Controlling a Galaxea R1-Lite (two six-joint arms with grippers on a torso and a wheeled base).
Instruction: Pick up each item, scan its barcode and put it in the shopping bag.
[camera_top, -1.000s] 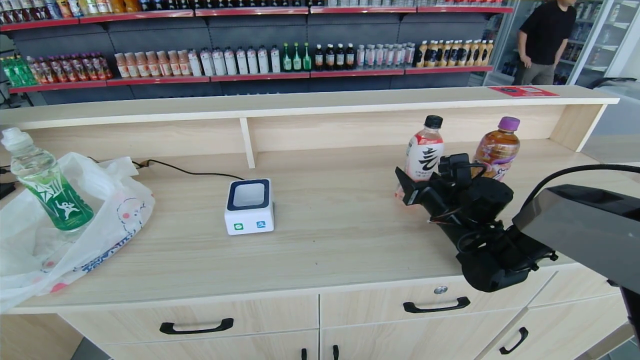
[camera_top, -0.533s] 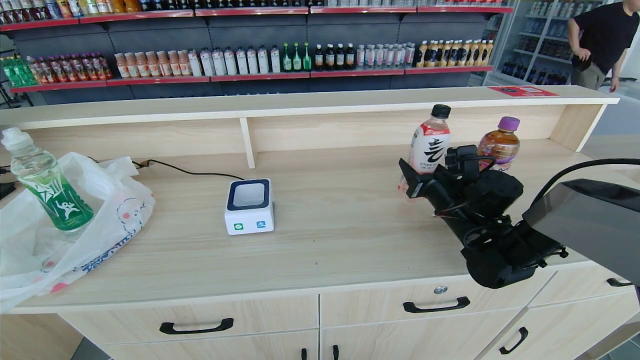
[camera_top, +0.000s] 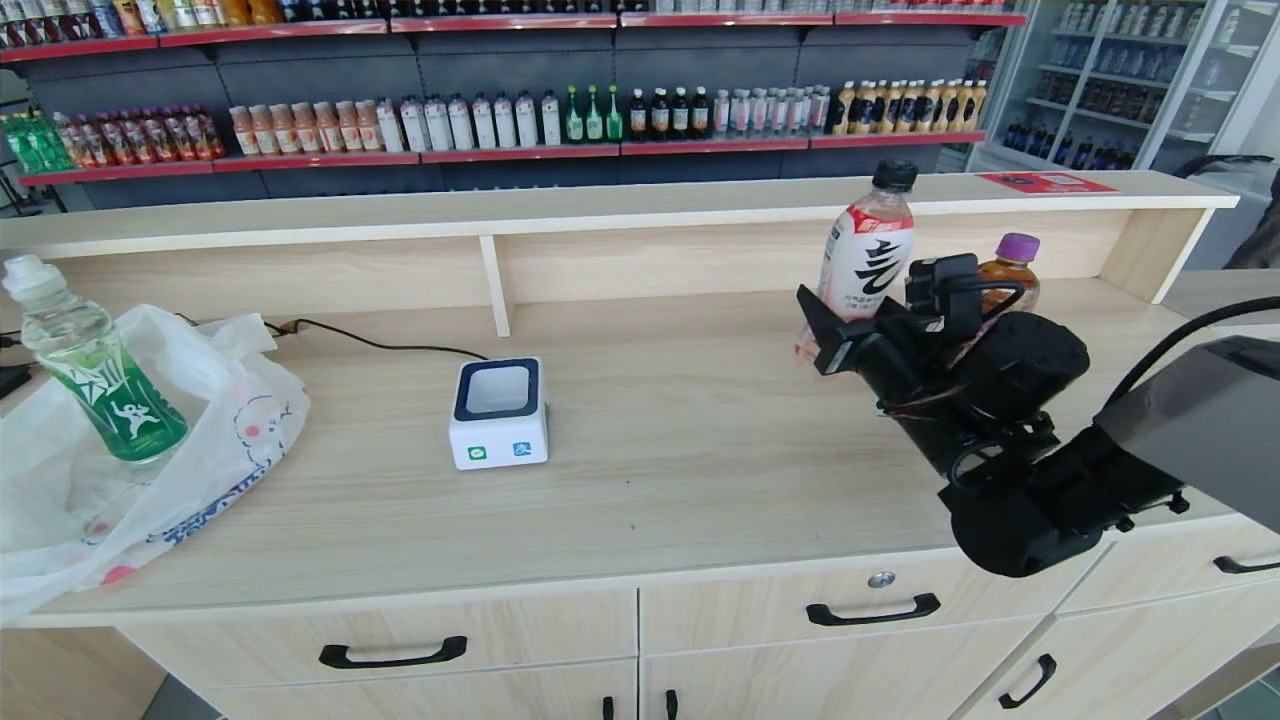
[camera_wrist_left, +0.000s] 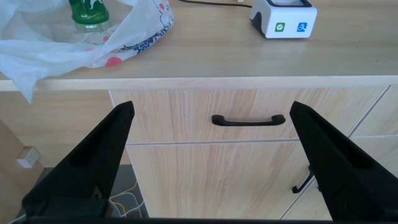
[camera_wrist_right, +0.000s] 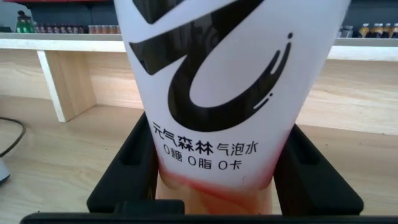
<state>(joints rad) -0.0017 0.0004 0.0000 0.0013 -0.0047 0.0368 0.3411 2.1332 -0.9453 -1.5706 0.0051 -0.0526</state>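
Firmly, the right gripper (camera_top: 850, 340) clamps the white-labelled bottle (camera_top: 868, 260) upright, its arm stretched over the counter's (camera_top: 680, 470) right side. The left gripper (camera_wrist_left: 211, 109) gapes empty before a drawer (camera_wrist_left: 249, 162). Three bottles in all: this one, a purple-capped bottle (camera_top: 1012, 265) just behind it, and a green bottle (camera_top: 95, 375) in the bag (camera_top: 230, 430). One scanner (camera_top: 498, 412).

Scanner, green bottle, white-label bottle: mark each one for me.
scanner (camera_top: 497, 390), head view, on its top window.
green bottle (camera_top: 122, 402), head view, on its green label.
white-label bottle (camera_top: 868, 262), head view, on its white label.
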